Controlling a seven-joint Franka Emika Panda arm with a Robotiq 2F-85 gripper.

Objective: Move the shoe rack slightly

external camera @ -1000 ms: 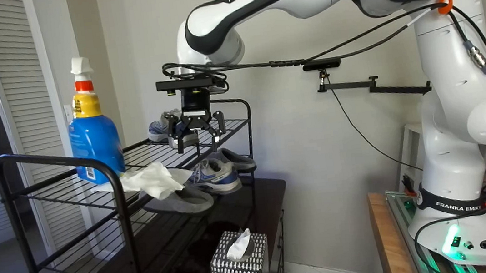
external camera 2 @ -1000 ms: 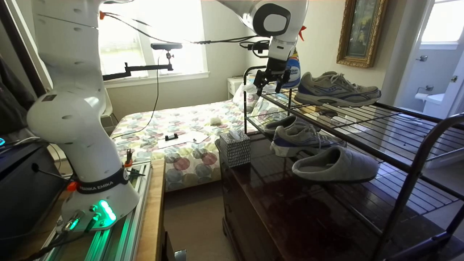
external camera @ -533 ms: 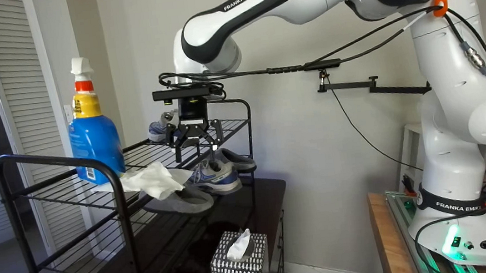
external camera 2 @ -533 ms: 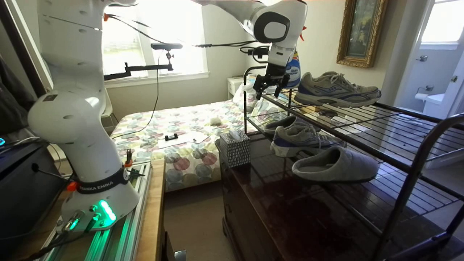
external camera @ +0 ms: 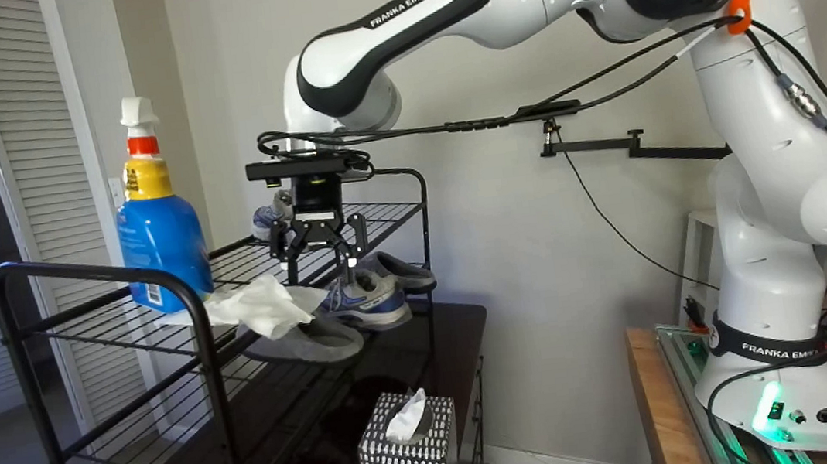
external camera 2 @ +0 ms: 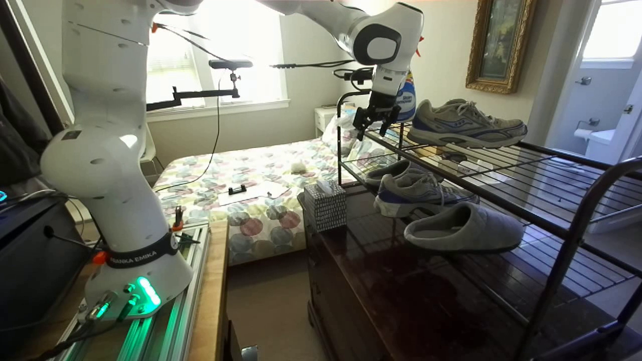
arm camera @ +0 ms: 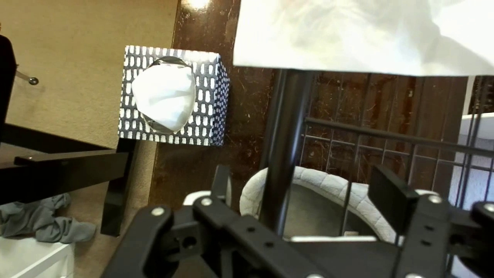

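The shoe rack, black metal tubing with wire-grid shelves and hoop ends, stands on a dark dresser. It shows in both exterior views [external camera: 91,273] [external camera 2: 556,276]. My gripper is open and empty, pointing down at the front bar of the upper shelf, in both exterior views [external camera: 320,274] [external camera 2: 372,134]. In the wrist view, the rack's thick front tube [arm camera: 287,143] runs between the open fingers [arm camera: 303,189], nearer the left finger. Neither finger visibly touches the tube. The tube's lower part is hidden behind the gripper.
A blue spray bottle [external camera: 161,241] and white tissue [external camera: 266,307] lie near on the upper shelf, with a sneaker [external camera 2: 466,125] further along. Slippers [external camera 2: 466,233] and a sneaker [external camera 2: 421,193] sit on the lower shelf. A tissue box [external camera: 408,458] stands on the dresser [external camera 2: 381,286].
My gripper has moved down toward the upper shelf's front bar and a little toward the tissue and spray bottle. It stays open. The rack has not visibly moved.
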